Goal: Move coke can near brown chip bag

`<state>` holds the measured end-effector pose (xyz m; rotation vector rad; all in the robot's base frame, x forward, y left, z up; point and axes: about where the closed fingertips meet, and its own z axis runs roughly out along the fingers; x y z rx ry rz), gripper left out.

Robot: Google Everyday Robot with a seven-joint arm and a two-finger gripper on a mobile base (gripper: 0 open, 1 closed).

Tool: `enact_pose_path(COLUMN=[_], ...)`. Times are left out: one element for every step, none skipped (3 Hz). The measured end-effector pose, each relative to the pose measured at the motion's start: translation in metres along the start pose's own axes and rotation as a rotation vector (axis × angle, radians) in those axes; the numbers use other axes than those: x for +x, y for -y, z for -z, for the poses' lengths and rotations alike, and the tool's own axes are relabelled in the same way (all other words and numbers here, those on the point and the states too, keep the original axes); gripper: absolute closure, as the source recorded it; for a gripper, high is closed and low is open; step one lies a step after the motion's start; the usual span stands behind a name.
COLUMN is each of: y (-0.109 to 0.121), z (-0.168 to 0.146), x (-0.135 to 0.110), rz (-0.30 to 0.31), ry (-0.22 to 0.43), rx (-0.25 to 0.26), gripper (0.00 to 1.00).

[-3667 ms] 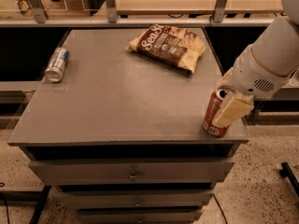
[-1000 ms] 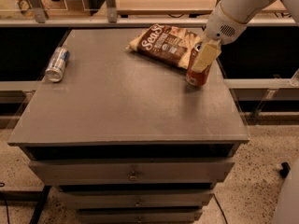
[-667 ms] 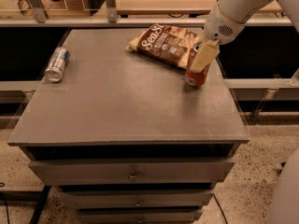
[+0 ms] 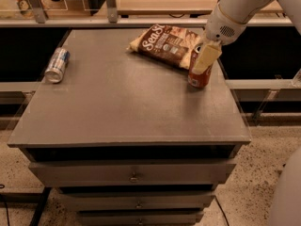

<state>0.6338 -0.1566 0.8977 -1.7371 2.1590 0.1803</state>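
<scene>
Nr brown chip bag [image 4: 164, 44]: hand [image 4: 201, 63] opens at upright coke can [image 4: 198, 79].

You have a silver-and-blue can [image 4: 57, 65] lying on its side near the left edge of the grey cabinet top [image 4: 122, 112], well apart from the gripper [image 4: 201, 66] at far right; drawers [image 4: 134, 172] stack below.

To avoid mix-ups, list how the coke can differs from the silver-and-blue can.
The coke can is red-orange and upright; the silver-and-blue can lies on its side. The gripper is open at the coke can beside the brown chip bag; the silver-and-blue can lies free, far left. Both are drink cans.
</scene>
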Motion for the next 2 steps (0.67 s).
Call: enact_pose_path(y=[0.0008, 0.0008], z=[-0.0015, -0.0016], x=[-0.0008, -0.0008], rz=[0.000, 0.000], ry=[0.002, 0.002], rx=[0.001, 0.001], gripper=[0.00, 0.00])
